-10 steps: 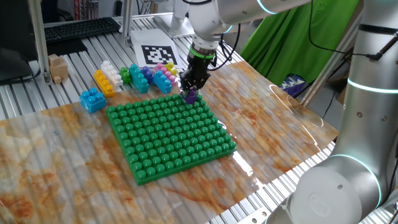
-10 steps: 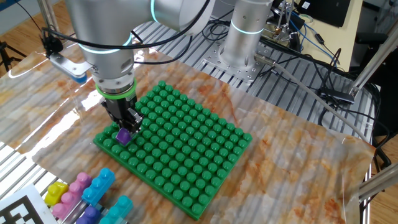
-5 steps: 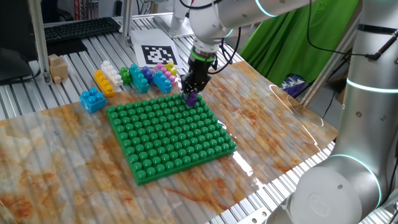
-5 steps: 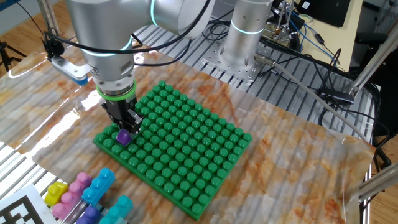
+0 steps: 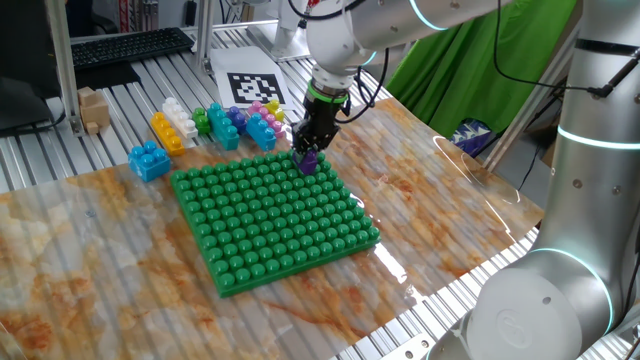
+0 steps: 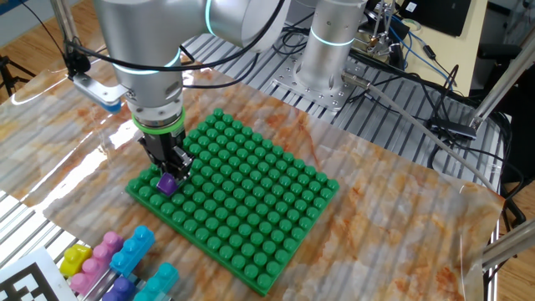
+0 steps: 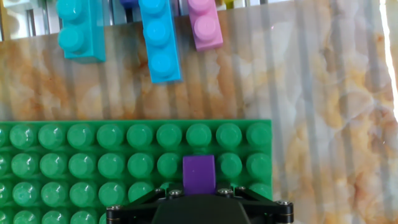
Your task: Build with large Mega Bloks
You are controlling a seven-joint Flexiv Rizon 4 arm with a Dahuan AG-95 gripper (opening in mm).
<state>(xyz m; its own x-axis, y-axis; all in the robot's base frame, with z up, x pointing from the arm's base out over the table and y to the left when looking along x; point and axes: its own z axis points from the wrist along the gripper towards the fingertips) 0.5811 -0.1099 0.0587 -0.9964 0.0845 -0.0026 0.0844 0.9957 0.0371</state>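
Observation:
My gripper [image 5: 309,155] is shut on a small purple Mega Blok [image 5: 309,160] and holds it down against the far right corner of the green studded baseplate [image 5: 270,215]. The other fixed view shows the purple blok [image 6: 167,184] under the gripper [image 6: 170,174] near the plate's [image 6: 251,201] near left corner. In the hand view the purple blok [image 7: 199,173] sits on the studs close to the plate's [image 7: 74,155] edge; the fingers themselves are hidden by the hand body. Loose bloks lie beyond the plate: blue [image 5: 149,160], yellow [image 5: 168,131], white [image 5: 179,113], cyan [image 7: 160,38], pink [image 7: 205,25].
A cluster of green, purple, cyan and pink bloks [image 5: 240,122] lies by a printed marker sheet [image 5: 252,87]. A small wooden block [image 5: 93,108] stands at the far left. My own base [image 6: 334,42] stands on the table.
The gripper with the purple blok has shifted slightly away from the plate's corner and settled lower; little else has moved.

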